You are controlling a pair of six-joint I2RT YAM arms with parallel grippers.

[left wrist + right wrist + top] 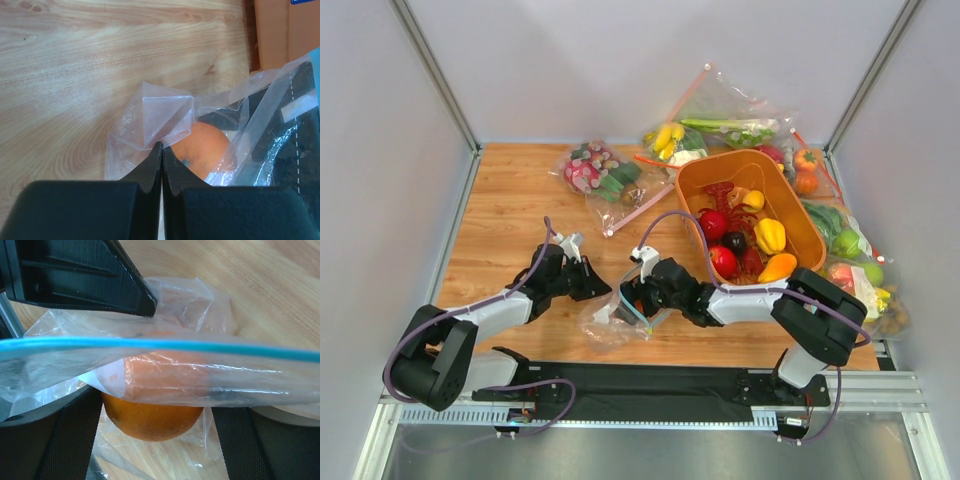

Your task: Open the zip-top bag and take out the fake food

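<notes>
The zip-top bag (610, 320) lies crumpled on the wood between my two grippers, and its teal zip strip (160, 346) crosses the right wrist view. My left gripper (588, 285) is shut on a fold of the bag's clear plastic (165, 117). My right gripper (640, 296) reaches into the bag's mouth with its fingers (75, 440) on both sides of an orange toy fruit (150, 417), which also shows in the left wrist view (207, 145). Red (712, 224), yellow (769, 236) and dark (734, 241) toy fruits lie in the orange bin (798, 200).
Clear bags of toy food lie along the back (605, 175) (720, 125) and down the right side (850, 260). The orange bin stands right of centre. White walls close the table on three sides. The black rail of the arm bases runs along the near edge.
</notes>
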